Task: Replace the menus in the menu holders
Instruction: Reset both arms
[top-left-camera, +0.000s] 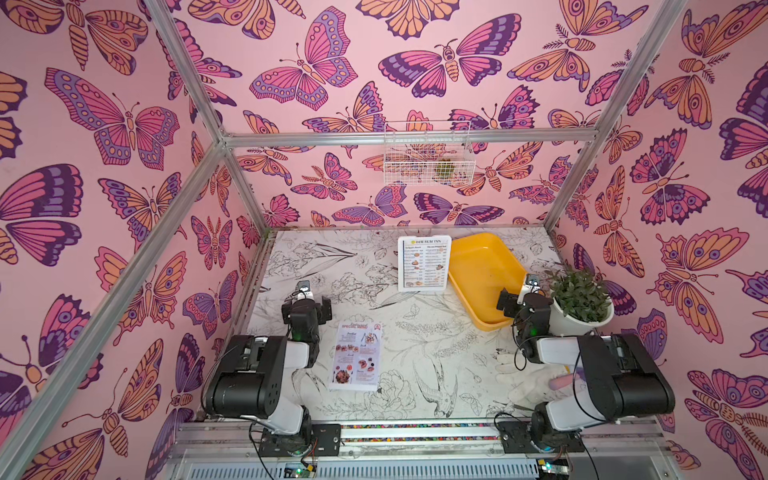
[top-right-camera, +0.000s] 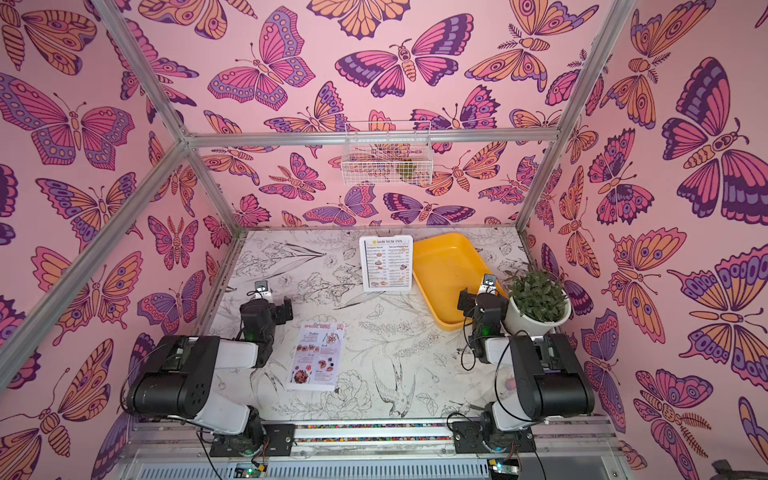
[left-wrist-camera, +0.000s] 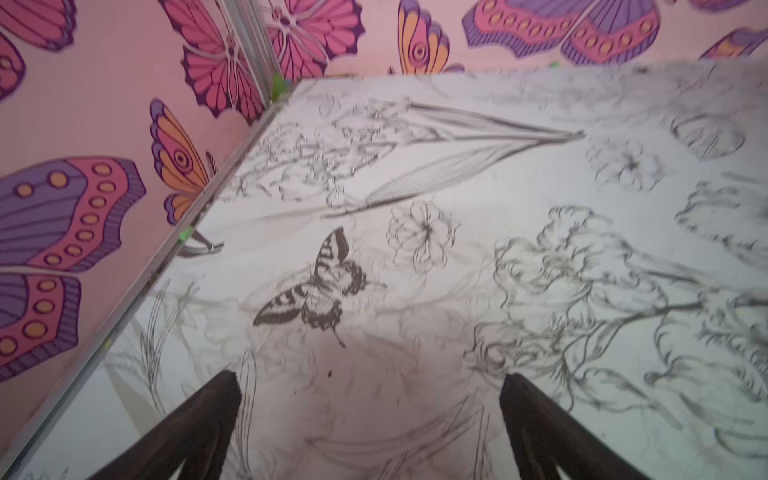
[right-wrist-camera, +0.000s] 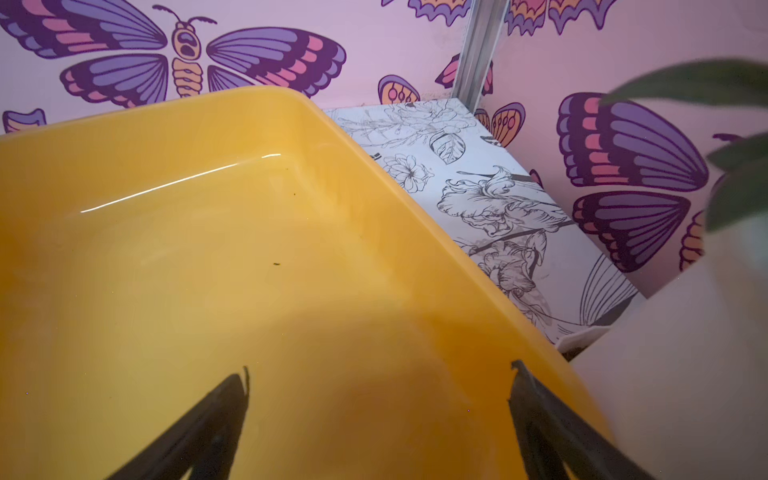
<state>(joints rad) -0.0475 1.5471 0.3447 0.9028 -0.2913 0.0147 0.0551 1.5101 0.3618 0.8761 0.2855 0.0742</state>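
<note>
The "DIM SUM INN" menu (top-left-camera: 423, 264) (top-right-camera: 386, 262) stands upright inside the clear menu holder (top-left-camera: 449, 262) (top-right-camera: 410, 262) near the back of the table. The "SPECIAL MENU" sheet (top-left-camera: 356, 355) (top-right-camera: 318, 356) lies flat on the table, just right of my left arm. My left gripper (left-wrist-camera: 372, 386) (top-left-camera: 306, 303) hovers open over bare printed tabletop behind that sheet, holding nothing. Open and empty too, my right gripper (right-wrist-camera: 378, 382) (top-left-camera: 519, 301) hangs over the near end of the yellow tray. Neither menu shows in the wrist views.
A yellow tray (top-left-camera: 482, 266) (right-wrist-camera: 208, 249) lies right of the holder. A potted plant (top-left-camera: 579, 299) in a white pot stands close to the right gripper. A white glove (top-left-camera: 523, 382) lies by the right arm. A wire basket (top-left-camera: 428, 153) hangs on the back wall.
</note>
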